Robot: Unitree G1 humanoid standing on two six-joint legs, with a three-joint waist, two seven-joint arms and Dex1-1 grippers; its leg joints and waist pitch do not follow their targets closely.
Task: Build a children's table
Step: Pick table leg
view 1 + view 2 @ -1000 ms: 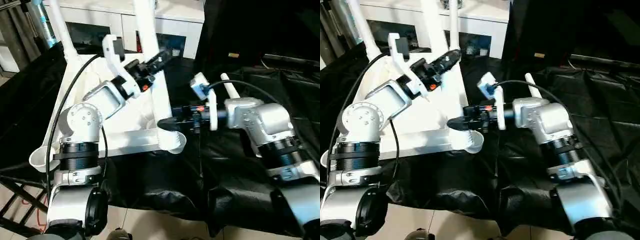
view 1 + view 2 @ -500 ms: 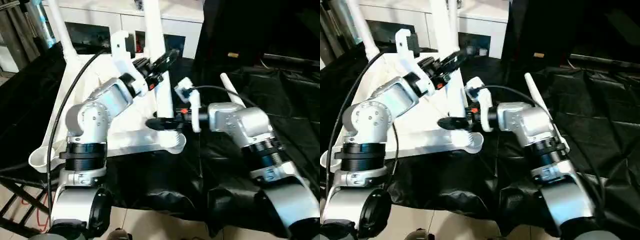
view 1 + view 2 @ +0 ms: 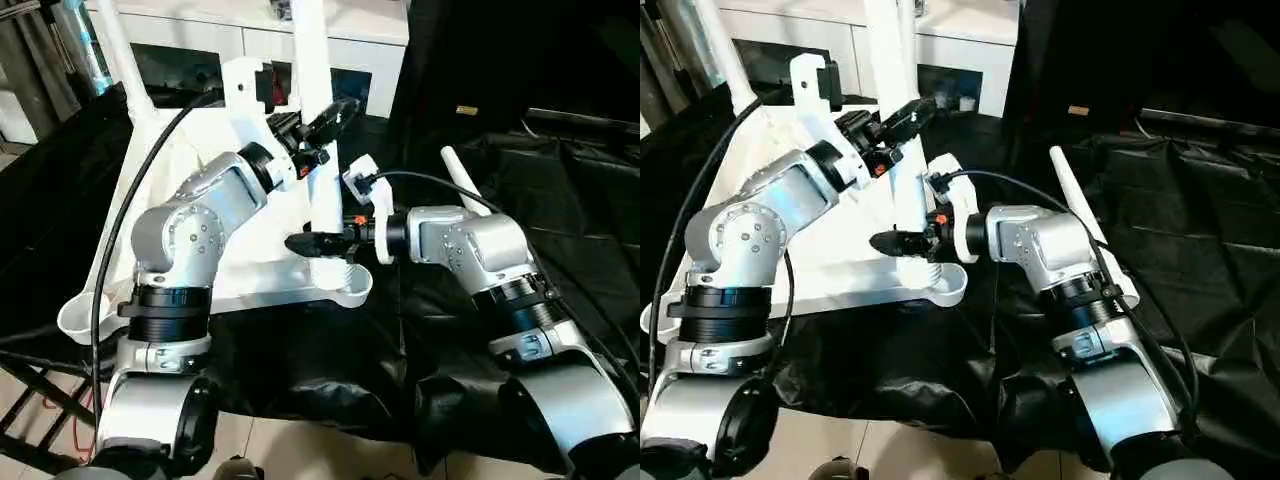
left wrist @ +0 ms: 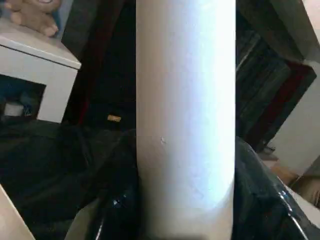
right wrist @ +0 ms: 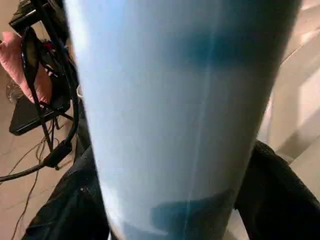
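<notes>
White plastic leg (image 3: 318, 150) upright at frame centre, foot just over near corner socket of top (image 3: 250, 285). We see left gripper (image 3: 322, 120) clamping leg high, right gripper (image 3: 318, 243) clamping low. We judge leg light, stiff, slick; hold near base.

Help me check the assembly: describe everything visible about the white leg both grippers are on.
The leg is a long, smooth white tube, plastic by its look, held nearly upright just over the near right corner socket of the upturned white tabletop. Its upper end runs out of the picture. The left gripper clamps it partway up; the right gripper clamps it low, just above the socket. It is not yet seated.
</notes>
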